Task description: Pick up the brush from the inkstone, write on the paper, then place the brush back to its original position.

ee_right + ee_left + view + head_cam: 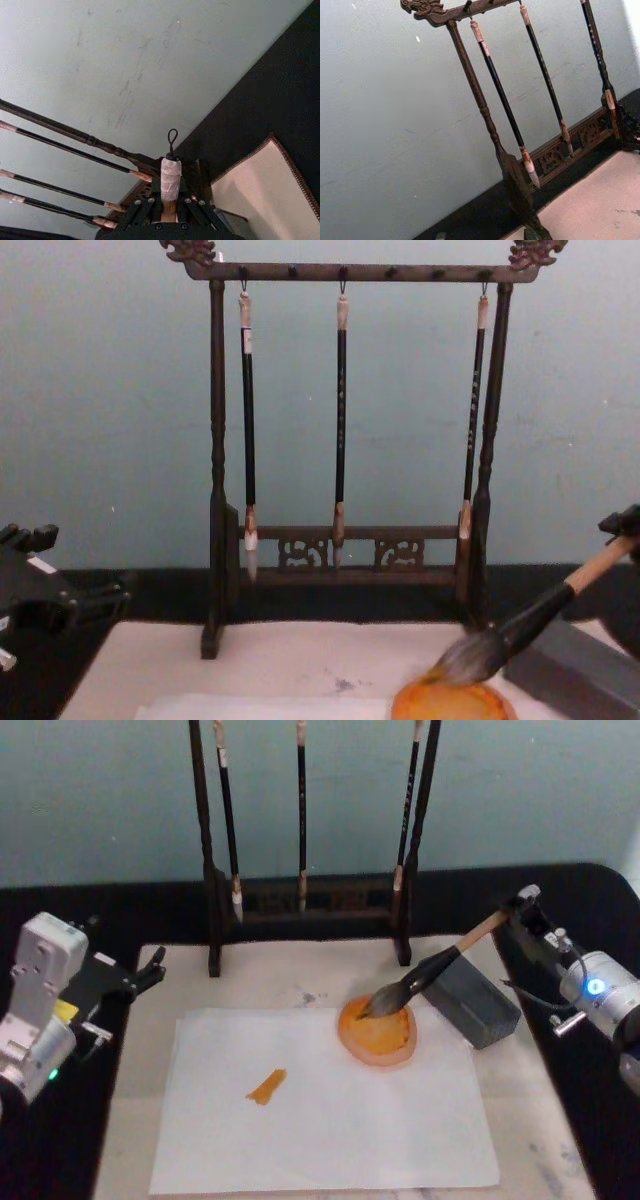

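1. The right gripper [518,912] is clenching the tan handle end of the brush [432,970], above the right side of the bench [110,910].
2. The brush is leaning down over the grey block [472,1002], and its tuft is resting in the orange dish [378,1032].
3. In my judgement, a loaded tuft could drip on the paper [330,1130]. Letting go too high could send the brush rolling off the block.
4. The left gripper [145,972] is idling at the left.
5. No brand or writing is reading clearly, and the marks on the hanging brushes [341,420] are too small.

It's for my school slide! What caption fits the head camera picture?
Right gripper holds the brush, tip in an orange dish at the paper's edge; left gripper parked at left.
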Available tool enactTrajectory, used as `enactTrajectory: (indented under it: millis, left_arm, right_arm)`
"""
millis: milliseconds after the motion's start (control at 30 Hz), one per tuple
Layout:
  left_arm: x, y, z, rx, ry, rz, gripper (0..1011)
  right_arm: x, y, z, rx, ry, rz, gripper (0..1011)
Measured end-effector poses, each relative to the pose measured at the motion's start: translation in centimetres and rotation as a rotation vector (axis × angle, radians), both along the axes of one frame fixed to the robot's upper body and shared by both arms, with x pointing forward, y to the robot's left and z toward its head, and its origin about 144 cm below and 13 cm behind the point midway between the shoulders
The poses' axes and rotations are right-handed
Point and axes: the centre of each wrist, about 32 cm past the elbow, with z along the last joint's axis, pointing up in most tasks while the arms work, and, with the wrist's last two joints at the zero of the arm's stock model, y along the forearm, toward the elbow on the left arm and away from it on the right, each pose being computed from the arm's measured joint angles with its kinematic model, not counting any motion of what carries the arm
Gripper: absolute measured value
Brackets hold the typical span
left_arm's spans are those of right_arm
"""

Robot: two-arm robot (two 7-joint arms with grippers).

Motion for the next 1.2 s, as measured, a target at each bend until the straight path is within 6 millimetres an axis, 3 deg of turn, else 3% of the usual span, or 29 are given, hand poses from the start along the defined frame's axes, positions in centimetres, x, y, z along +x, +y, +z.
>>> enactTrajectory:
  millis: [1200]
  left_arm:
    - [0.0,0.0,0.0,0.0,0.0,0.0,1010]
  right_arm:
    - [0.2,1.3,-1.9,-0.038,0.038,-0.05,156]
